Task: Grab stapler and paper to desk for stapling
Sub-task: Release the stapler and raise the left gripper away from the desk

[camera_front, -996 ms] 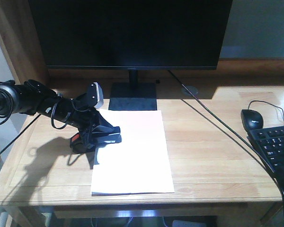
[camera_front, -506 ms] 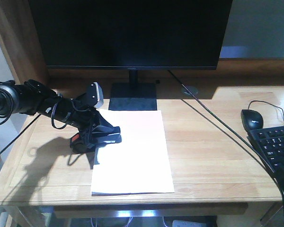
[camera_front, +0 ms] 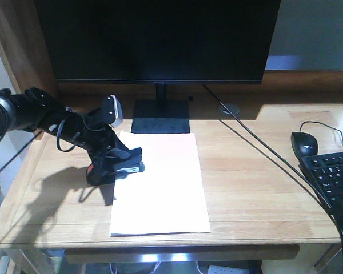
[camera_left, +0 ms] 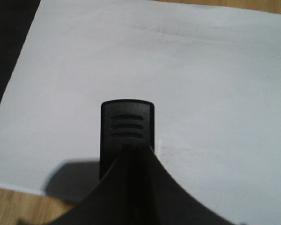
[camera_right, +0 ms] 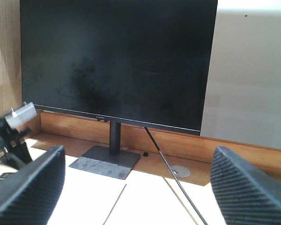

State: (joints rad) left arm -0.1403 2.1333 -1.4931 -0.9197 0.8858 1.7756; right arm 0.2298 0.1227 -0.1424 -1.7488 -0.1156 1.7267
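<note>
Stapler [camera_front: 111,168] sits at the left edge of the paper [camera_front: 160,182], near the top corner, with its front end over the sheet. It is black, with a bit of orange at its back end and a silver strip along its side. The left end effector [camera_front: 117,162] comes down on it from the left, and its two dark fingers are closed tight around the stapler. In the left wrist view the stapler's ridged black tip [camera_left: 127,126] pokes out past the fingers [camera_left: 131,197] and lies over the white paper [camera_left: 201,84]. From this view you cannot see the rest of the stapler, because the fingers cover it.

The paper lies flat on the wooden worktop [camera_front: 257,188], in front of the foot of the black monitor [camera_front: 160,40]. The arm's shadow falls dark on the wood to the left, so it is hard to tell where the stapler ends and the shadow starts.

The right end effector [camera_right: 136,187] is wide open and holds nothing. Only its two ridged finger pads [camera_right: 28,187] show, at the bottom corners of the right wrist view. You cannot see it from the front.

A black mouse [camera_front: 304,142] and a black keyboard [camera_front: 334,177] are at the far right, and the keyboard is cut off by the edge.
</note>
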